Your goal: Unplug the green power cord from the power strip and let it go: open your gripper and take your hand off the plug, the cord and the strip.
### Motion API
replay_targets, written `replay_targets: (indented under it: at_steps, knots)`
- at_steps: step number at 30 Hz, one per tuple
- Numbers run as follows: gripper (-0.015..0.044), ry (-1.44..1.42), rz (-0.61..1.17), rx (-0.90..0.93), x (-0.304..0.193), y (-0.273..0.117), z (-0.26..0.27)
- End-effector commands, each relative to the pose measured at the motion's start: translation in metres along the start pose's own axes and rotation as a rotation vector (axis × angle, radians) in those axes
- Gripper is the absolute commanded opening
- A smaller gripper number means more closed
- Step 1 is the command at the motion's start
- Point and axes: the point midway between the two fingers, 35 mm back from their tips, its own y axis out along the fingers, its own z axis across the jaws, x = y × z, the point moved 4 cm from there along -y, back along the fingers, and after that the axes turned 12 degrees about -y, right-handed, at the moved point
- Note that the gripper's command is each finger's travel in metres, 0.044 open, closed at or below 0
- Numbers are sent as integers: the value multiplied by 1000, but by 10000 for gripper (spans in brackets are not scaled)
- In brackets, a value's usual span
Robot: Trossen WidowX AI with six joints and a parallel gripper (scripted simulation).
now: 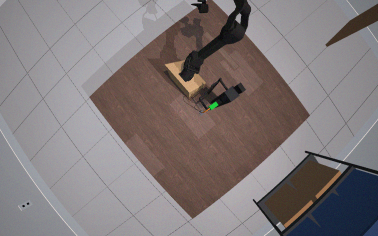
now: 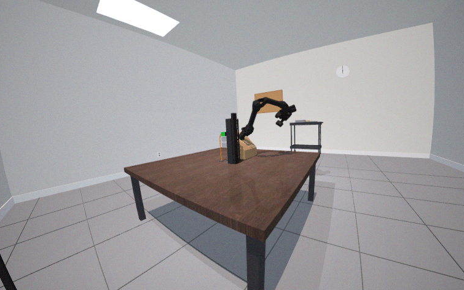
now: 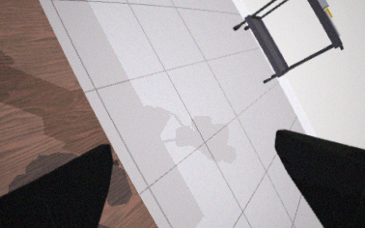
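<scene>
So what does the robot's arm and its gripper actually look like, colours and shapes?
The matte black jointed arm is built of blocky, boxy links, with no visible markings or loose cables. Its black parallel-jaw gripper has two broad, flat, dark fingers tapering to angular tips.

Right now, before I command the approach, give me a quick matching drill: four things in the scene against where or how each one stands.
Things:
1. end effector
2. green plug
3. cardboard box
4. power strip

States:
A. on the table under the arm's base
B. upright on the table
C. open, holding nothing, out past the table edge
D. seated in the strip

Pairs: 1-C, 2-D, 3-A, 4-B
</scene>
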Motion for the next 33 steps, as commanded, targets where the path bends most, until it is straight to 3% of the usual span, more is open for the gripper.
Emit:
replay_targets:
  at_steps: [1, 9, 20, 33]
  knots:
    - [374, 8, 3, 3, -1, 0, 1]
    - [164, 380, 125, 115, -48, -1, 54]
    - [160, 1065, 392, 228, -109, -35, 166]
    - [160, 1673, 668, 223, -123, -94, 271]
